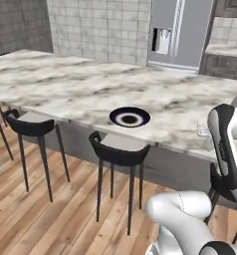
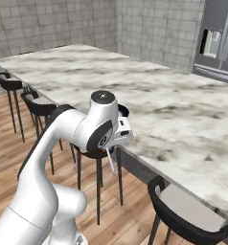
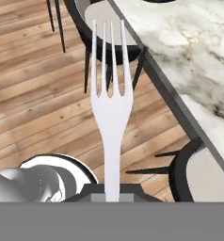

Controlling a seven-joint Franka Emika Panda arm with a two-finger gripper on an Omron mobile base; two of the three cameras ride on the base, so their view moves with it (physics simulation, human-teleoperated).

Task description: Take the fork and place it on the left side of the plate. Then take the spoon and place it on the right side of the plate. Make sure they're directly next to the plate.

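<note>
Gripper (image 3: pixel 113 196) was pressed together on the fork (image 3: pixel 110 94), pinching the handle's end; the tines stuck straight out ahead of the fingertips. In the right base view the fork (image 2: pixel 109 160) hung below the hand, out past the counter (image 2: pixel 183 119) edge, above a stool (image 2: pixel 89 152) and the wood floor. Plate (image 1: pixel 130 117) sat on the counter near its front edge, above a stool (image 1: pixel 119 149), well apart from the fork. Spoon could not be made out.
</note>
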